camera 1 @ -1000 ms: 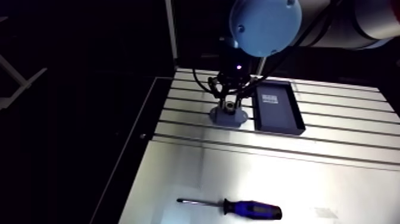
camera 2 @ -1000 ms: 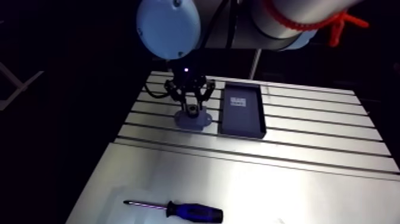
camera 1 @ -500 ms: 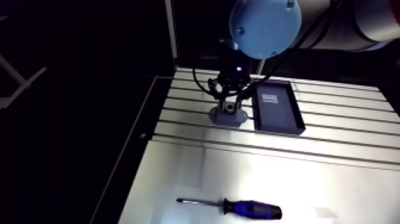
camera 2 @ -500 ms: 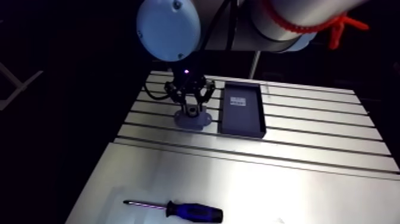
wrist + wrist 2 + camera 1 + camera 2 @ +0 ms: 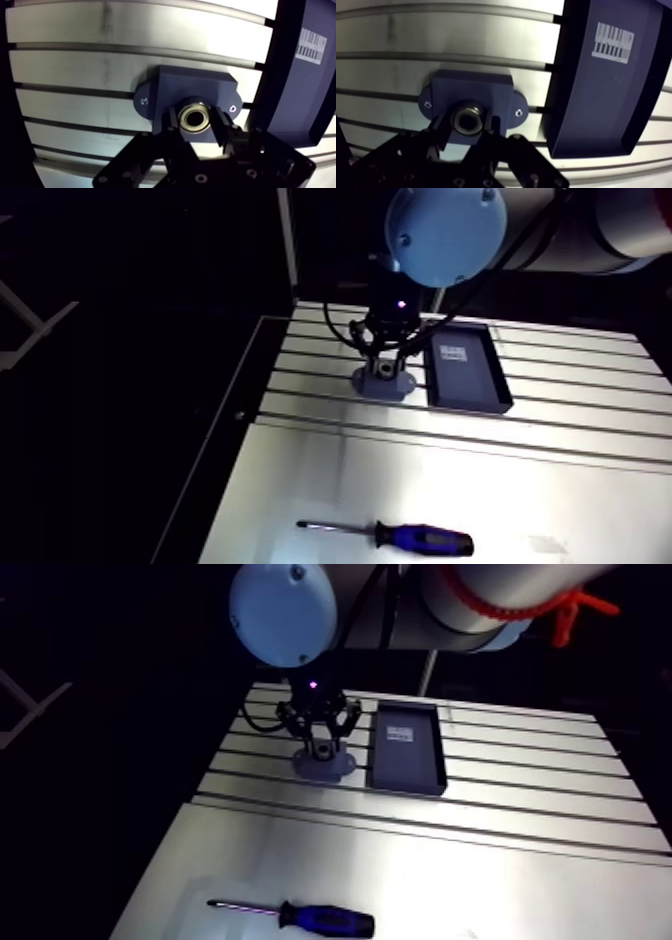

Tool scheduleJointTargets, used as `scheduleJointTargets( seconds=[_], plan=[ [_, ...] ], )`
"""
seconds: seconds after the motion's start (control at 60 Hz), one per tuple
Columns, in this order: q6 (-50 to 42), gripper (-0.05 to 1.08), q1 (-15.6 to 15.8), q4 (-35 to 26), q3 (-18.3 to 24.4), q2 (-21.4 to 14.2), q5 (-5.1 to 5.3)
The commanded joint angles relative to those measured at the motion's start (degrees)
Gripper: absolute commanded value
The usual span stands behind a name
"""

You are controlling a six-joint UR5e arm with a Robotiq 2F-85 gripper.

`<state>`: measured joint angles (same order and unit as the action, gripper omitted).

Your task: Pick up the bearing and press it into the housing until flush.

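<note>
Directly between the two fingers [image 5: 171, 126] of the gripper [image 5: 196, 122] sits the bearing [image 5: 195, 109], a metal ring with a dark bore. The fingers press against its sides, so the gripper is clamped on it. Under the fingertips lies the housing [image 5: 192, 85], a dark blue-grey block with a rounded ear and a small screw hole at each side, resting on the slotted table [image 5: 75, 65]. The bearing is in line with the housing's middle opening, but whether it is seated flush cannot be told. Just beside the gripper, past one ear of the housing, stands a dark tray [image 5: 290, 90] with a white barcode label [image 5: 314, 44]. Well apart from the gripper, toward the arm's camera, lies a screwdriver [image 5: 400, 536] with a blue and black handle.
</note>
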<state>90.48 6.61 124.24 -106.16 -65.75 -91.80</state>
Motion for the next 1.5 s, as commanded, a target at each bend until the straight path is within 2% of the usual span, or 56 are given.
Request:
scheduleJointTargets(
  seconds=[0.017, 1.167, 1.2, 1.217, 1.233, 1.267, 1.283, 1.3, 1.4, 1.5],
  plan=[
    [0.00, 0.74, -0.02, 0.00, -0.06, 0.06, 0.00],
    [0.00, 0.73, -0.11, 0.08, -0.50, 0.15, -0.25],
    [-0.07, 0.71, -0.11, 0.08, -0.50, 0.07, -0.41],
    [-0.08, 0.59, -0.11, 0.08, -0.50, 0.06, -0.66],
    [-0.08, 0.59, -0.11, 0.08, -0.50, 0.06, -0.66],
    [-0.09, 0.15, -0.11, 0.01, -0.41, -0.18, -1.10],
    [-0.09, 0.15, -0.11, 0.01, -0.41, -0.18, -1.10],
    [-0.09, 0.02, -0.18, 0.00, -0.34, -0.28, -1.43],
    [-0.07, 0.01, -0.11, 0.00, -0.24, -0.70, -2.34],
    [-0.09, 0.01, -0.11, 0.00, 0.10, -0.97, -2.30]
  ],
)
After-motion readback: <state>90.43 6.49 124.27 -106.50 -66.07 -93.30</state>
